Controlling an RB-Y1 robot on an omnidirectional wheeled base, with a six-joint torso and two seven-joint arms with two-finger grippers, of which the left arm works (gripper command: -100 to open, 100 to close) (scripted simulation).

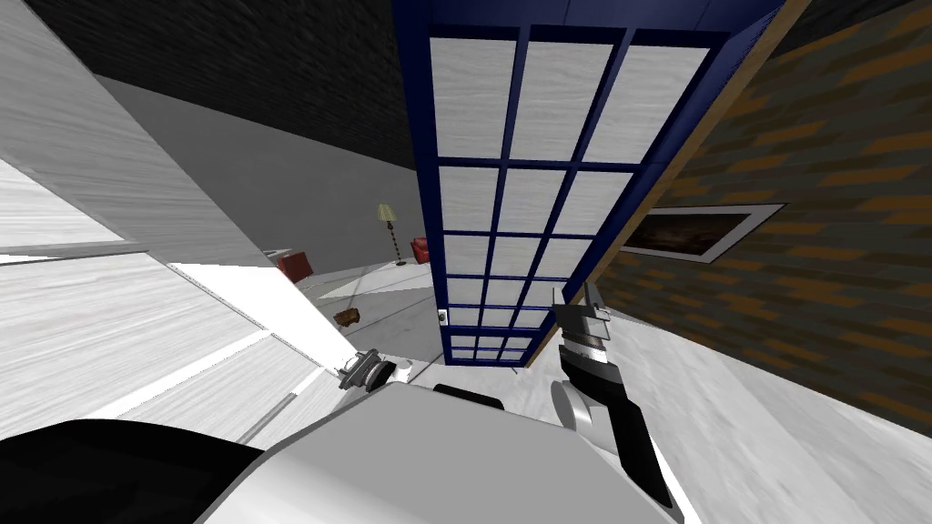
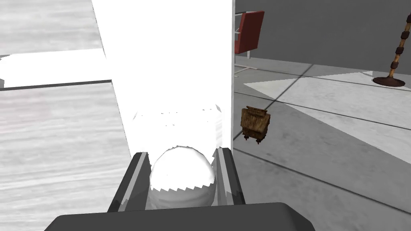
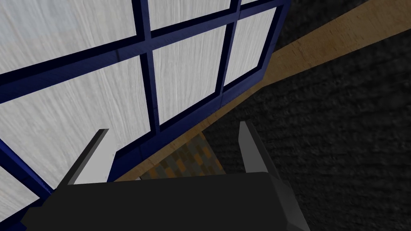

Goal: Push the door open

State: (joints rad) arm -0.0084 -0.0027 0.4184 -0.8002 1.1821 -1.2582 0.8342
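Door (image 1: 537,196), white ball (image 2: 180,172) in left hand (image 2: 182,152)

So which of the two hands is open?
The right hand: its fingers stand wide apart with nothing between them, while the left hand is shut on a white round knob.

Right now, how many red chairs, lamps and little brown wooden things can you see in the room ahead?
Red chairs: 2
Floor lamp: 1
Small brown wooden thing: 1
Total: 4
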